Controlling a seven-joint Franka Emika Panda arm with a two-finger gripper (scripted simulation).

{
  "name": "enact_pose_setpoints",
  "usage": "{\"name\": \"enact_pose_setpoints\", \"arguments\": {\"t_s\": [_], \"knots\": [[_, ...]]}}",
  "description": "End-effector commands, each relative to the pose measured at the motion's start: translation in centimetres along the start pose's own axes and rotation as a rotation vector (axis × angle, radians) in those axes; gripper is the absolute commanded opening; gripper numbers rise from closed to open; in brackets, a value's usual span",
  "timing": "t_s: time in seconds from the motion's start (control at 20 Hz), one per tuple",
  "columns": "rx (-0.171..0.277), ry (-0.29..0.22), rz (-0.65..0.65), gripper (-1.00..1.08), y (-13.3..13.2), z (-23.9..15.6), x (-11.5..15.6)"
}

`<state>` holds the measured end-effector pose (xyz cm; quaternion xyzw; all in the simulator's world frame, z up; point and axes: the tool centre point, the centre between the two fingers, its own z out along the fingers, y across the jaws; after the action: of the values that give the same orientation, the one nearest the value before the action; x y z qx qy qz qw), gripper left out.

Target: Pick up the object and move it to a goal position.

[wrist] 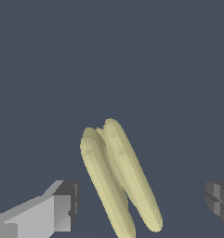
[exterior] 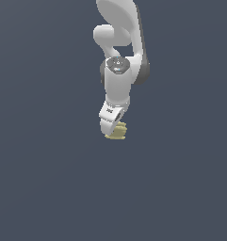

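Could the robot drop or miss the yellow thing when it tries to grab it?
Maybe. In the wrist view the tool is open, with its fingers wide on either side of the object and not touching it. The object lies slanted between them, so closing could push or twist it instead of pinching it. Its long rounded lobes might also slip out when lifted. In the exterior view the arm hides part of it.

We found no home, kitchen or workshop here but a bare rendered scene. A flat, even slate-blue field filled every corner of the exterior view, with no wall, edge or furniture to mark a room. The white arm (exterior: 118, 70) at upper centre was smooth and untextured. The wrist view showed the same plain blue ground behind blocky, faceted shapes.
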<state>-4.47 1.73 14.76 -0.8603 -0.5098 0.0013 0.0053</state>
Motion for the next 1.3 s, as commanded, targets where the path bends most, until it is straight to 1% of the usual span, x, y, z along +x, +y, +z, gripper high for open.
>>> {"name": "enact_pose_setpoints", "arguments": {"t_s": [0.0,0.35,0.65,0.95,1.25], "knots": [[-0.002,0.000,-0.068,1.00,-0.3,0.0,-0.2],[-0.006,-0.002,-0.246,1.00,-1.0,0.1,-0.8],[-0.008,-0.004,-0.353,1.00,-1.4,0.2,-1.1],[-0.009,-0.005,-0.410,1.00,-1.6,0.2,-1.3],[-0.009,-0.005,-0.416,1.00,-1.6,0.2,-1.3]]}}
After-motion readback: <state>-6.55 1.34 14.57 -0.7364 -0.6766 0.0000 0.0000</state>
